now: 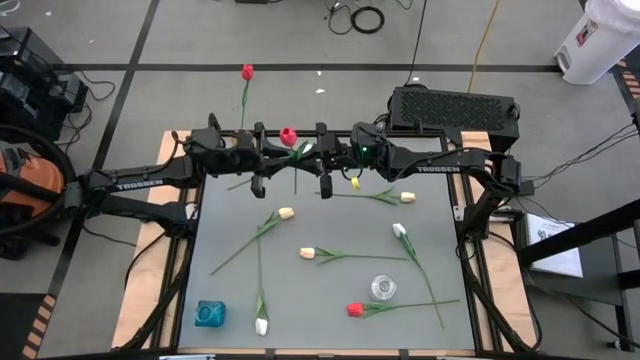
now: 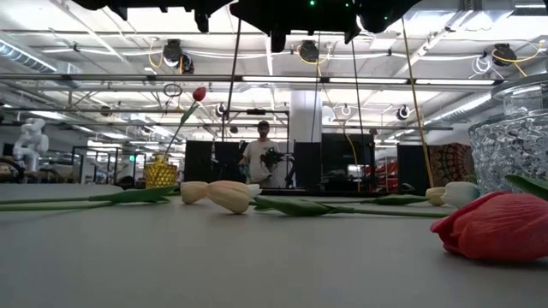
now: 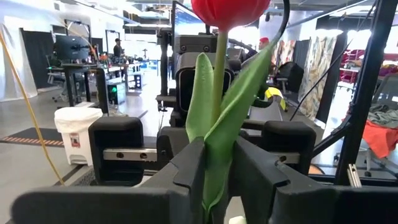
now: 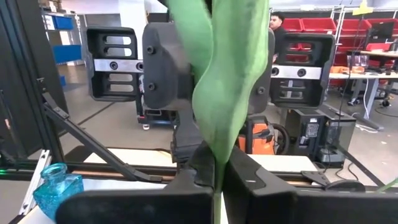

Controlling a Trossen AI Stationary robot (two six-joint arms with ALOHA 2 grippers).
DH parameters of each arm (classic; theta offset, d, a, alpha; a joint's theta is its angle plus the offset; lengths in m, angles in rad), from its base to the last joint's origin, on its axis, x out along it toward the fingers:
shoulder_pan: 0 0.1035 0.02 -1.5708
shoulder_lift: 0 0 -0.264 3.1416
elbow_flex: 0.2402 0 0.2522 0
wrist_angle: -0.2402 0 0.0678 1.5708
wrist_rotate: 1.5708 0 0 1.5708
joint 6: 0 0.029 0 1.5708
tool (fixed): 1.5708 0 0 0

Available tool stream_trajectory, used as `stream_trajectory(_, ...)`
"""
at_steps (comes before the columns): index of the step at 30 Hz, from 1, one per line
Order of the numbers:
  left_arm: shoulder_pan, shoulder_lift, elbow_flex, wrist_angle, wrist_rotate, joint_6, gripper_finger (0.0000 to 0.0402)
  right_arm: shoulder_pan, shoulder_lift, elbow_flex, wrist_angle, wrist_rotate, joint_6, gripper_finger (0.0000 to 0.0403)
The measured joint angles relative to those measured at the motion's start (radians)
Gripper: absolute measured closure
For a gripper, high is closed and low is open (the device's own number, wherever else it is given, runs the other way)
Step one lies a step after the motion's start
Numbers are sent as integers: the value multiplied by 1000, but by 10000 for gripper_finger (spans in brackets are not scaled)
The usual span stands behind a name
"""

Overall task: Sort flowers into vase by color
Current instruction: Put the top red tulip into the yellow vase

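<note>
Red tulip (image 1: pixel 288 136) is held high above the table's far edge, midway between both arms, stem upright, bud up. Left gripper (image 3: pixel 217 163) is closing around stem and leaf; right gripper (image 4: pixel 217 177) is clamped on the same leaf lower down. For a clean handover, one claw should let go only once the other grips firmly, keeping the stem vertical.

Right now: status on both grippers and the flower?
Left gripper closing and right gripper clamped on the red tulip, held high over the table's far edge. Handover underway. Nothing blocking.
</note>
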Motion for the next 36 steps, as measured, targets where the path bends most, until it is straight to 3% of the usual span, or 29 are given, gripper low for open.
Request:
stream_trajectory(7,0,0,0,0,-3,1,392,1,0,0,0,-4,-2,403)
stream_trajectory(13,0,-1,0,-2,-4,2,396,0,0,0,0,-4,-4,399)
stream_trajectory(20,0,-1,0,-13,-9,9,398,0,0,0,-2,0,-21,358)
stream_trajectory(36,0,-59,0,-196,-221,98,400,-12,0,0,-85,5,-64,245)
